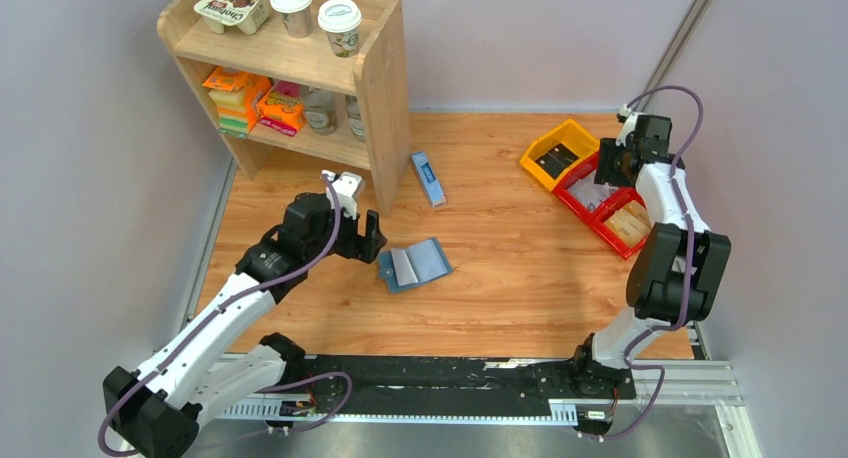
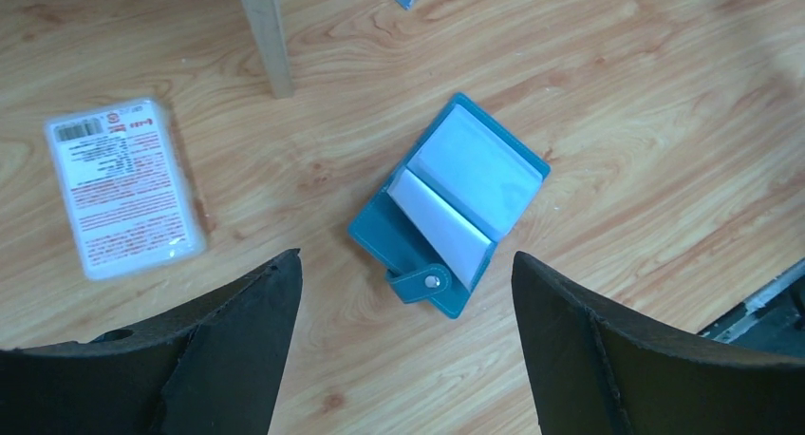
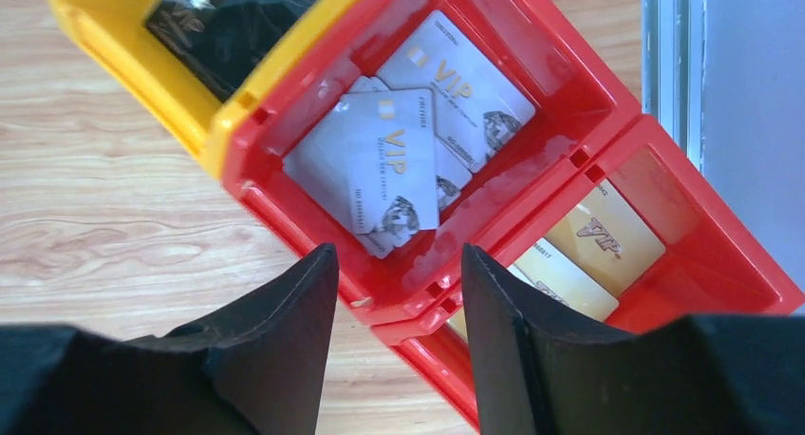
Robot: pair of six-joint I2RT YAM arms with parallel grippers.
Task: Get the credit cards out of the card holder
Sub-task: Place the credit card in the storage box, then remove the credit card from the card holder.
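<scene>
Your left gripper hangs released, jaws wide and nothing between them, over the one card holder. It lies open on the table left of centre, just right of that claw, with two pale pocket panels showing and its snap tab out. One pink-and-white pack lies apart from it, and one blue-and-white box sits farther off by the shelf. At the far right, your right gripper is released too, empty, above three bins. There's one yellow bin, a red bin holding at least three silver cards, and a second red bin showing two gold cards.
</scene>
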